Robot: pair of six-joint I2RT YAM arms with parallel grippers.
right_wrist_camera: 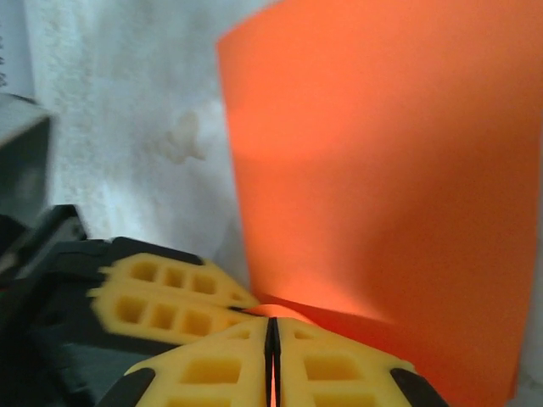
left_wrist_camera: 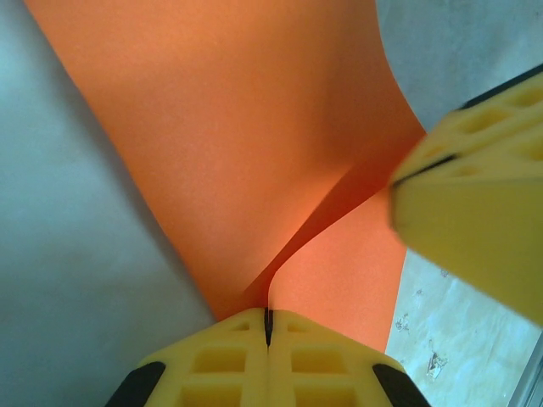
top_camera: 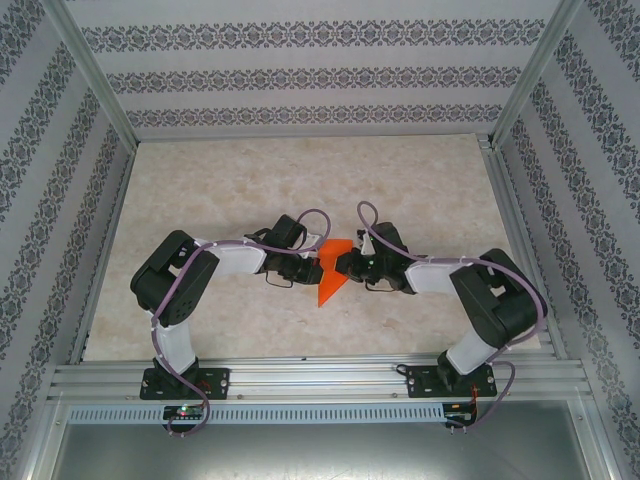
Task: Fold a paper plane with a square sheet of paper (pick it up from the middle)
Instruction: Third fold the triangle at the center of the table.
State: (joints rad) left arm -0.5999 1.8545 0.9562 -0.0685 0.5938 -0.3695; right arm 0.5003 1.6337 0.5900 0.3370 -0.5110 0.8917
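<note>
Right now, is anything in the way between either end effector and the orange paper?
Nothing visible. The left end effector is shut on the orange paper and the right end effector is close to it, still slightly open, one at each side.

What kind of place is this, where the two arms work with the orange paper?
Probably a purpose-built robot test booth, not a home or a factory floor: an aluminium frame surrounds the marble-look table, patterned wall panels close three sides, and the left arm and right arm are bolted to the front rail.
</note>
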